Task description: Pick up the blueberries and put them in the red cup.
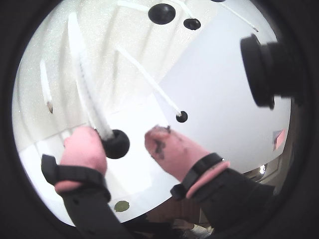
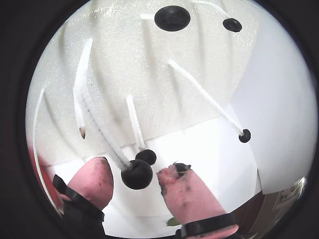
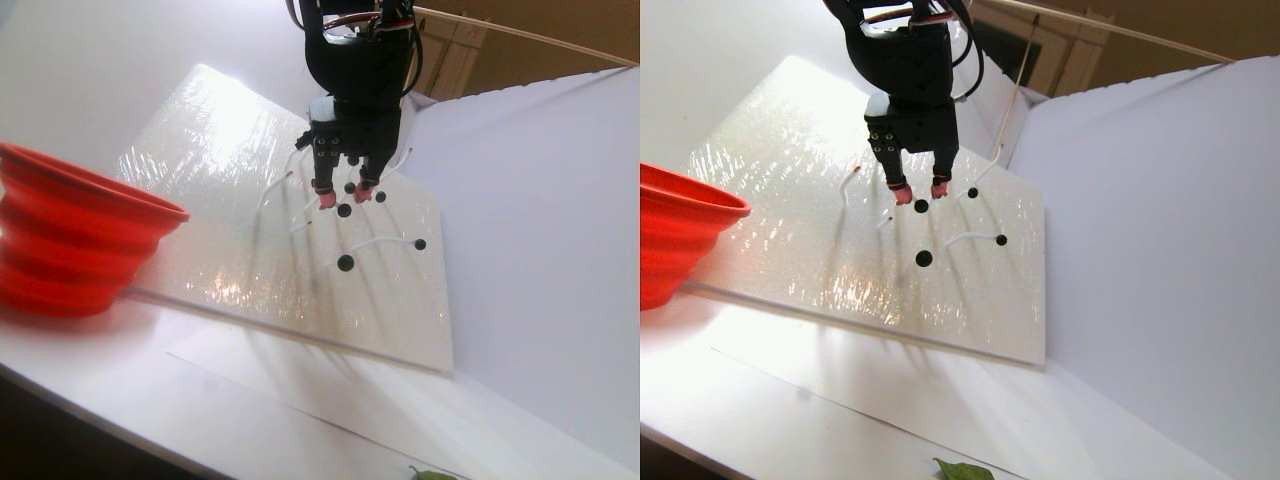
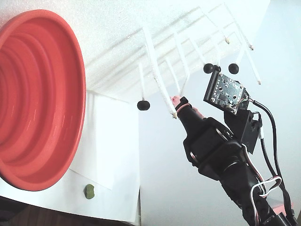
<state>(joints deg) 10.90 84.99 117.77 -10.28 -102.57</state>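
In a wrist view the gripper is standing open, its two pink fingertips apart, and one blueberry is sitting between them, touching neither tip. This berry is hanging on the end of a white stem. In the other wrist view the same berry is lying between the tips, and a smaller one is sitting just behind it. Farther on, more blueberries are sticking out on stems from a white foam board. In the stereo pair view the red cup is standing at the left edge, well apart from the gripper. A small green lump is lying below the cup in the fixed view.
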